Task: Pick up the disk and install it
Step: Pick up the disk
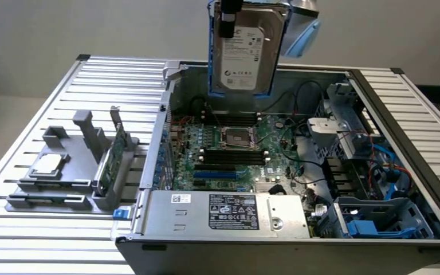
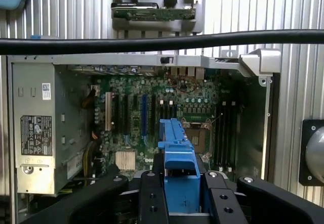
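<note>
Here the disk hangs upright in the air near the top of the exterior view, its white label facing that camera and its blue frame showing along both edges. The jaws are clamped on its upper end. In the wrist view two black fingers press against either side of the blue frame, which stands out between them. The disk is above the far end of the open computer case and touches nothing inside it. Below it lies the green motherboard with the square processor socket near its middle and dark memory slots just beside that. At the near end of the case sits a silver power supply with a dark label. Towards the exterior view's right, a bay in the near corner holds a blue plastic tray. The case rests on a ribbed metal bench. On the exterior view's left, well apart from the disk, a grey holder stands on the bench, carrying a small square silver chip lying flat and a thin green card standing on edge. In the wrist view a black cable crosses in front of the case.
</note>
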Available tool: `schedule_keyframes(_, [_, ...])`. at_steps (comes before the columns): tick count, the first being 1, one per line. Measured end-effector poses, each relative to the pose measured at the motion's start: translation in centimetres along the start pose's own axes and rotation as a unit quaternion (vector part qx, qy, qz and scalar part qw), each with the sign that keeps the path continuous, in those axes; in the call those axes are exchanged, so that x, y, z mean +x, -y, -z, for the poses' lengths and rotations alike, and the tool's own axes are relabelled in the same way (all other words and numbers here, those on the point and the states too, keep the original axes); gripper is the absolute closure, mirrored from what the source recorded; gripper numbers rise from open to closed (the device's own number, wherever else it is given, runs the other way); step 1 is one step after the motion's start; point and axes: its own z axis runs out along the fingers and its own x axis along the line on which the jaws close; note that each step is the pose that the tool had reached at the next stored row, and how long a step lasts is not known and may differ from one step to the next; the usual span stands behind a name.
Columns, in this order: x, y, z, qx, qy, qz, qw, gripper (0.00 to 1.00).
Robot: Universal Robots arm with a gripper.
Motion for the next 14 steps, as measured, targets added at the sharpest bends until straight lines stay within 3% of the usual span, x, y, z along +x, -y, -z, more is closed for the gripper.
schedule_keyframes(14, [3.2,5.33,0.07,-0.0018,0.0001,0.000,1.0000,0.67])
